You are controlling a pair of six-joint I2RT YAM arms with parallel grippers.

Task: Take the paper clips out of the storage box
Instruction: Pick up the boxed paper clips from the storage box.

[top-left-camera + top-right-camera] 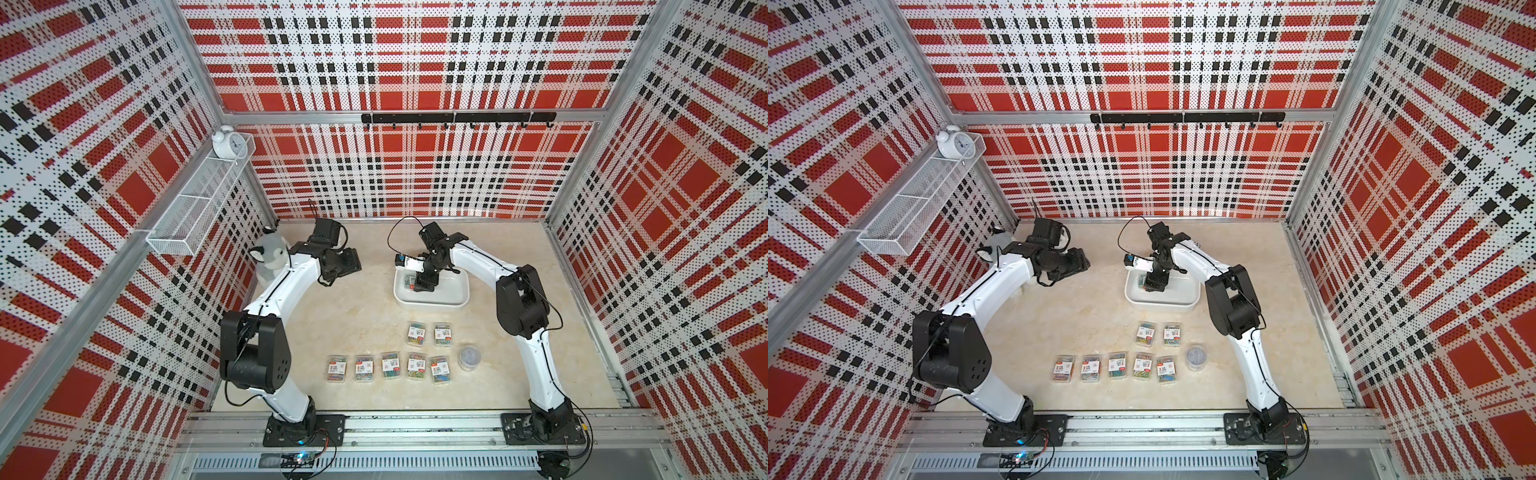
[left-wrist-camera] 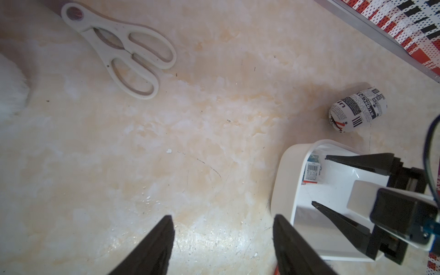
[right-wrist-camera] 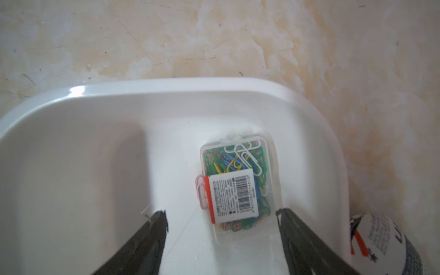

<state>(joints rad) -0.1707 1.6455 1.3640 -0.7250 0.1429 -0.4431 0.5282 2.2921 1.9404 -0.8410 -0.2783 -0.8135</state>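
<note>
Right wrist: clear rectangular case (image 3: pixel 240 188), glossy storage box (image 3: pixel 166 83).

Bright, even light from overhead. In both top views the plaid walls (image 1: pixel 83 124) bow at the edges. Glare marks the storage box (image 3: pixel 78 91) rim, with soft shadow inside. The printed pouch (image 3: pixel 381 242) nearby is blurred.

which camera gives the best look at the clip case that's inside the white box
The right wrist view: the case lies flat in the storage box, unobstructed, label and coloured clips clear. The left wrist view shows only its barcode end; in both top views the right gripper mostly hides it.
</note>
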